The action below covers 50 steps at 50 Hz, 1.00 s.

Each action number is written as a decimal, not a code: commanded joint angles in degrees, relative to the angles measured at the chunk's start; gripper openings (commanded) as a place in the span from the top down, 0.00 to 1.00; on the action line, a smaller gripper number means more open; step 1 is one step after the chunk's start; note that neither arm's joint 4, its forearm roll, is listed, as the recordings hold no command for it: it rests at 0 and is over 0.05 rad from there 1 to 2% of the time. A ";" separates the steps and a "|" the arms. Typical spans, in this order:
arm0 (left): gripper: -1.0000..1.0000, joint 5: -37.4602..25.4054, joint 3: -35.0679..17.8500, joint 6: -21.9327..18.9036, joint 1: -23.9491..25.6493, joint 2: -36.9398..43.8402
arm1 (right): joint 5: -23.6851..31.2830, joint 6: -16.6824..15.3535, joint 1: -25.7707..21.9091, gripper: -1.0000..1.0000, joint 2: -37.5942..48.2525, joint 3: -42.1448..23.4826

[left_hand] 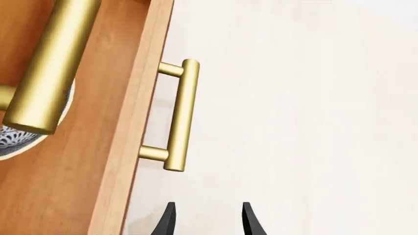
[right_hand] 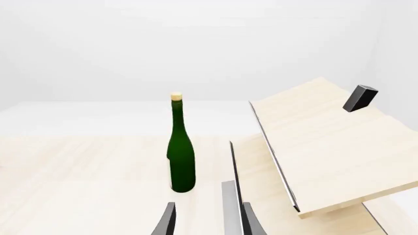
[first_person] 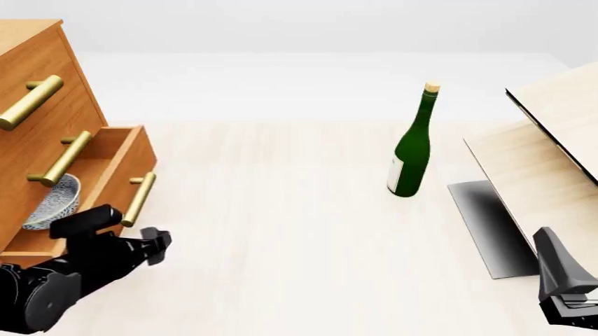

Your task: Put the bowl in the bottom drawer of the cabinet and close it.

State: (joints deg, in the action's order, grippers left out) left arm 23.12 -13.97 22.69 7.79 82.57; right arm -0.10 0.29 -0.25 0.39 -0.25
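The cabinet (first_person: pixel 58 73) stands at the table's far left with its bottom drawer (first_person: pixel 123 164) pulled out. The speckled white-grey bowl (first_person: pixel 52 203) lies inside that drawer, tilted against its side. In the left wrist view only a slice of the bowl (left_hand: pixel 14 139) shows, behind the brass handle of the drawer above (left_hand: pixel 51 63). My left gripper (left_hand: pixel 209 221) is open and empty over bare table, just out from the bottom drawer's brass handle (left_hand: pixel 180 115) and not touching it. My right gripper (right_hand: pixel 209 223) is open and empty at the near right, far from the cabinet.
A green bottle (first_person: pixel 411 143) stands upright right of the table's middle. Pale wood slanted panels (first_person: pixel 547 150) fill the right side, with a grey plate (first_person: pixel 486 224) at their foot. The left arm (first_person: pixel 56 283) lies low along the near left edge.
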 commanded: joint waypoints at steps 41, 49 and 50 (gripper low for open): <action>0.00 0.71 2.55 -4.73 -11.73 -1.63 | 0.00 0.00 0.00 0.00 0.00 0.00; 0.00 0.63 2.65 -5.36 -13.05 -2.07 | 0.00 0.00 0.00 0.00 0.00 0.00; 0.00 0.69 2.69 -5.44 -13.28 -2.04 | 0.00 0.00 0.00 0.00 0.00 0.00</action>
State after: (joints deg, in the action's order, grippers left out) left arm 23.82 -11.54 18.12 -3.50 81.00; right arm -0.10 0.29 -0.24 0.39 -0.25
